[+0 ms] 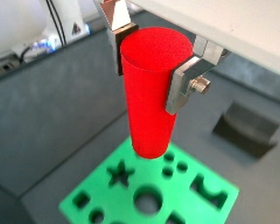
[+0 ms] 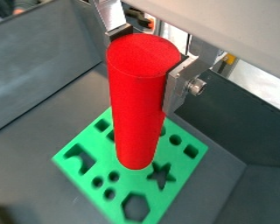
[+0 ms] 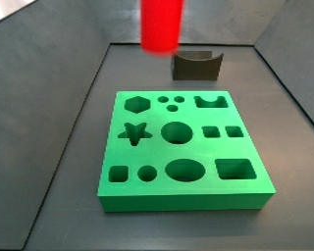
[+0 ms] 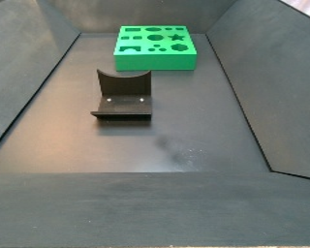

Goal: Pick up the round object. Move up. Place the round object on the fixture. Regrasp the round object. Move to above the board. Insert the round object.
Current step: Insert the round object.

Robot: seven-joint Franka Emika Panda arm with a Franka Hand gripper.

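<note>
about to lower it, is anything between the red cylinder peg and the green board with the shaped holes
Nothing visible is in the way. The gripper holds the smooth red cylinder peg upright near its top, high over the bright green board. Only open air lies beneath its lower end. The dark grey notched fixture stands off the board's far edge.

Claw (image 1: pixel 154 57) high up, pointing downward, silver fingers (image 1: pixel 184 87) clamped on the upright round object (image 1: pixel 150 92).

text: none legible | labels/brands/numbers: none on board (image 3: pixel 183 147), round object (image 1: pixel 150 87), fixture (image 4: pixel 121 97) or claw (image 1: pixel 154 59)
</note>
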